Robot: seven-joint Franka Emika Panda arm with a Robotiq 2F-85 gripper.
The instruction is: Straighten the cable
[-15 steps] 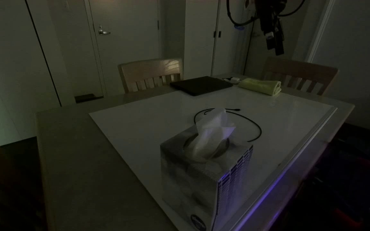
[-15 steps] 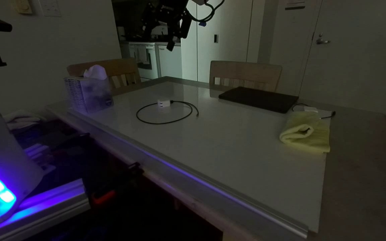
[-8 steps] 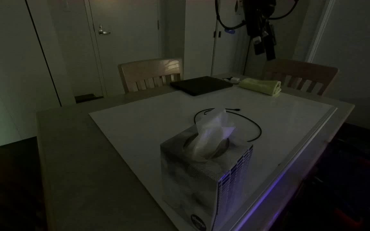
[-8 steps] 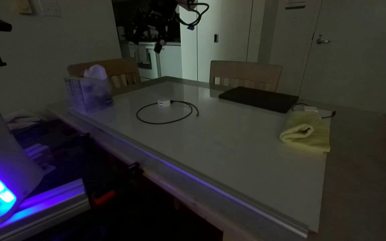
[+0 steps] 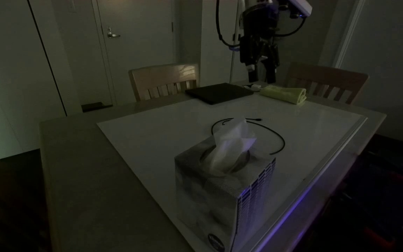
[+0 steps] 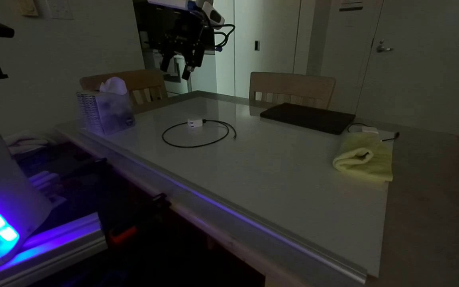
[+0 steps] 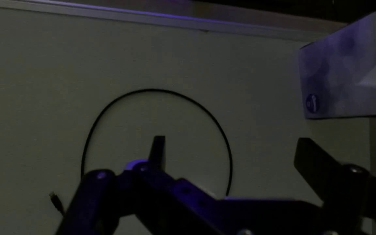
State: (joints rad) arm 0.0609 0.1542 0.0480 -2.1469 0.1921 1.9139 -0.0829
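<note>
The cable is a thin black cord lying in an open loop on the white board, with a white block at one end. In an exterior view part of the cable is hidden behind the tissue box. From the wrist, the cable forms a wide arc whose lower part disappears behind the gripper body; a dark plug shows at lower left. My gripper stands open, fingers far apart, holding nothing. It hangs well above the table in both exterior views, gripper and gripper.
A tissue box stands on the board beside the cable. Farther along lie a flat black laptop-like slab, a folded yellow cloth and a small white piece with a cord. A metal rail runs along the board's edge.
My gripper has come down and moved leftward in both exterior views, staying open. Cable, tissue box and the other things lie as before.
</note>
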